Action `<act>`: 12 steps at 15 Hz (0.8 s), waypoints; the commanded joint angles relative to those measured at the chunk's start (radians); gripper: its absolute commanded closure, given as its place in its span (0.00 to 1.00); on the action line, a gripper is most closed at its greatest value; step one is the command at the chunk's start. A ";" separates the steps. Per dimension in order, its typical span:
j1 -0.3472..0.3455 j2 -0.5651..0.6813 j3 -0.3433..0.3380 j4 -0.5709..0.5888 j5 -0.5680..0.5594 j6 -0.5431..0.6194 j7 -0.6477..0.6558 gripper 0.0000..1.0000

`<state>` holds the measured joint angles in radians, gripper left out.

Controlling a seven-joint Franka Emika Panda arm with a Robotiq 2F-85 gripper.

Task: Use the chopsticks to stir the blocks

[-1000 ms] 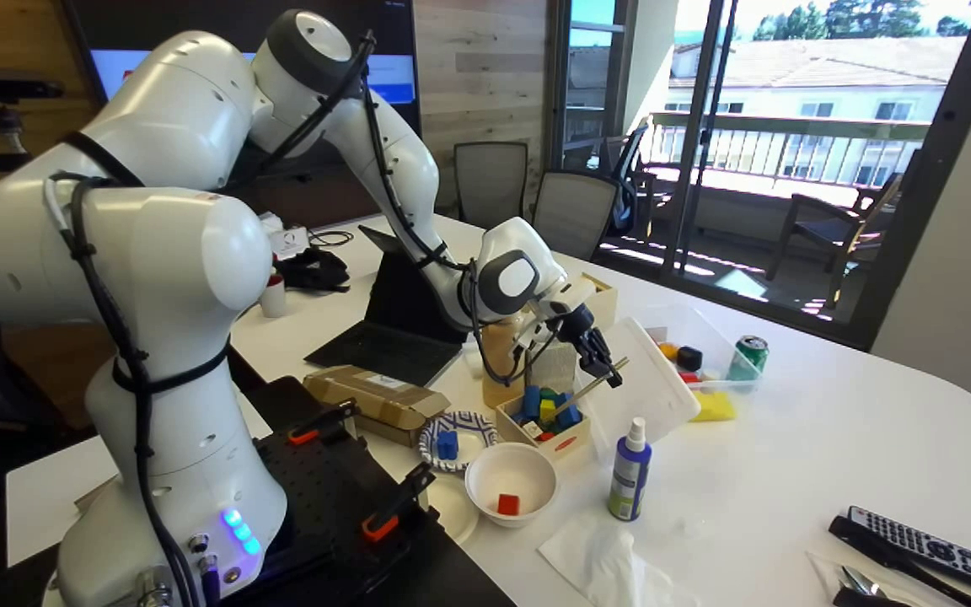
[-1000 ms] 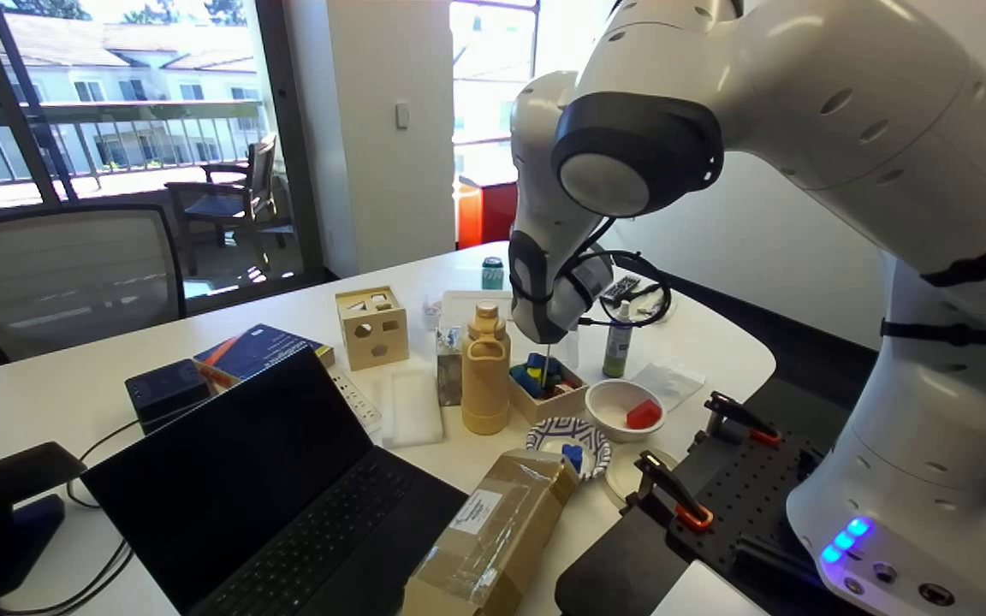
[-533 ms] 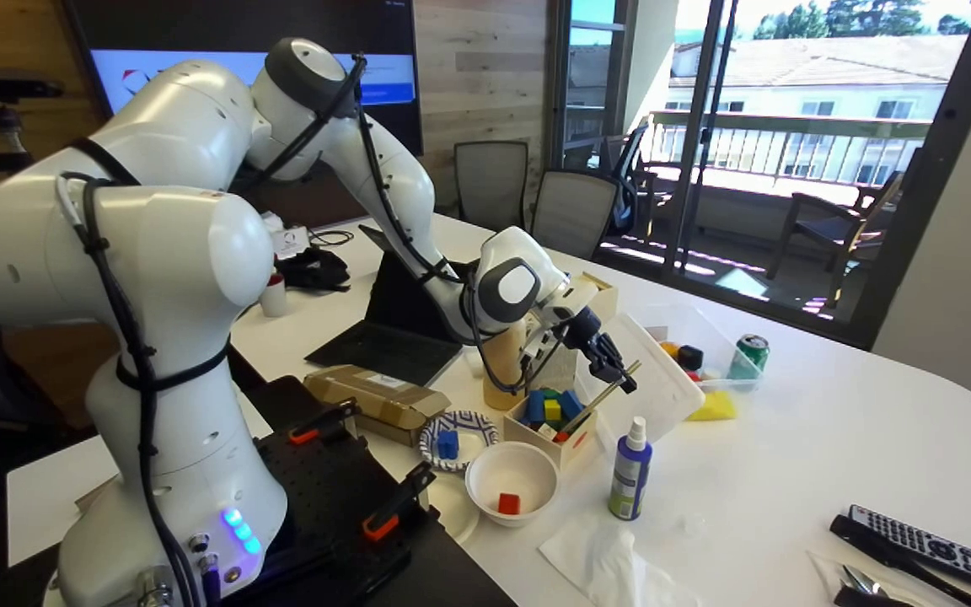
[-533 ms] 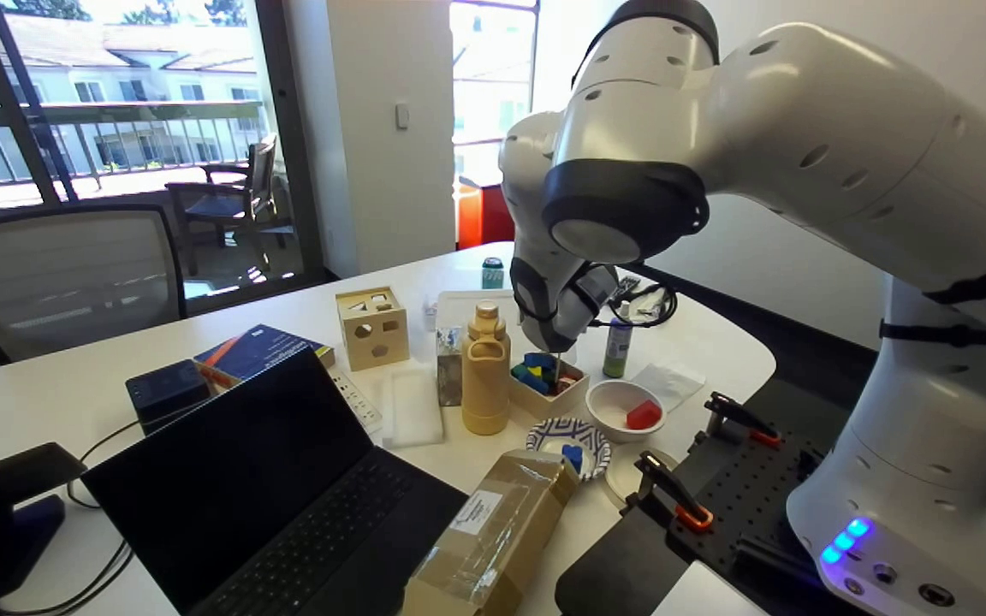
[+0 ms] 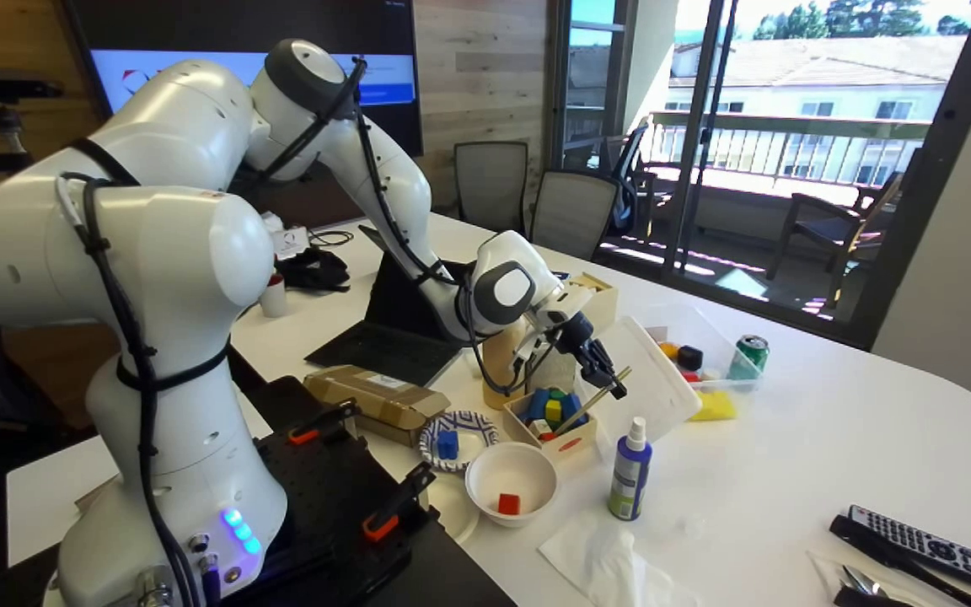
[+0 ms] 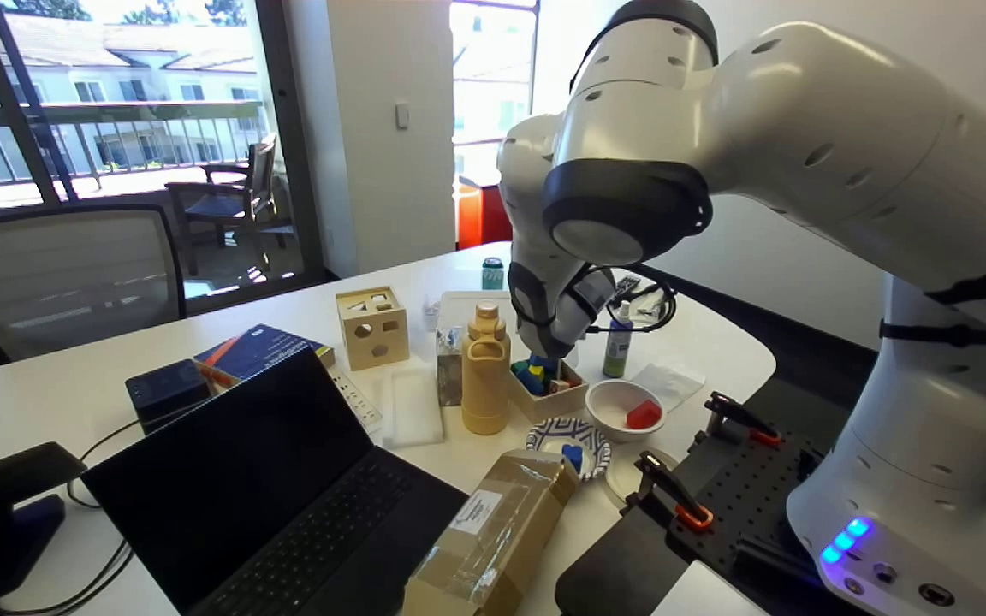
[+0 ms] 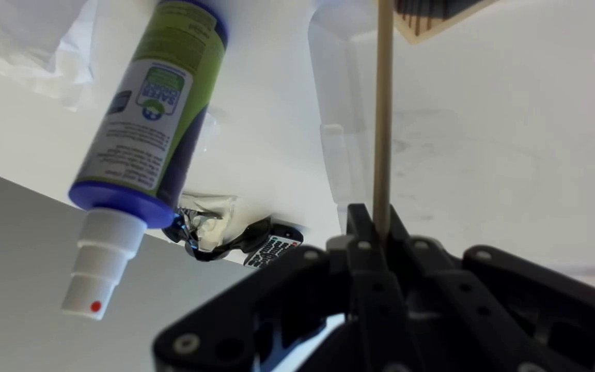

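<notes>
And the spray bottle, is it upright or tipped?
Upright: in both exterior views the spray bottle stands on the table, white top up.

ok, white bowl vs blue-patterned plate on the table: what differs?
The bowl is plain white; the plate has a blue pattern around its rim.
The bowl is deep, with raised sides; the plate is shallow.
The bowl holds a red block; the plate carries a blue block.
Shared: both are round and open on top.

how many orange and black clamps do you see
2: one clamp nearer the cardboard box, another clamp nearer the white bowl. Others may be hidden behind the robot base.
</notes>
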<state>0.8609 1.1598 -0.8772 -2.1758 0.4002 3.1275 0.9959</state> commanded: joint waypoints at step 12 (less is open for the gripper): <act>0.012 0.039 -0.046 0.019 0.049 -0.049 0.020 0.98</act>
<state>0.8638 1.2099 -0.9043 -2.1564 0.4576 3.1561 1.0096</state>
